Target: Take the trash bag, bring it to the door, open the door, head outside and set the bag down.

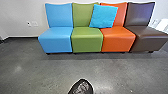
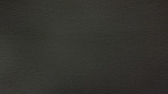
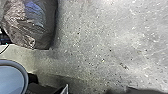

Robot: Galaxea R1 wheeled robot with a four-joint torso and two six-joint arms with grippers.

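Note:
At the bottom edge of the head view, a dark, crinkled shape (image 1: 82, 88), which looks like the trash bag's top, is seen against the grey floor. The right wrist view has the shiny dark trash bag (image 3: 32, 25) large near a corner, with wrinkled plastic and a bluish sheen on one side. Whether a gripper holds the bag cannot be told. The left wrist view is a nearly even dark grey in which no object can be made out. No door can be recognised.
Blue (image 1: 55, 40), green (image 1: 87, 40), orange (image 1: 118, 40) and brown (image 1: 148, 37) seats stand in a row along the white wall (image 1: 22, 12), with a bright blue cushion (image 1: 103, 16) on them. A round, grey-rimmed, pale blue thing (image 3: 10, 80) lies near the bag.

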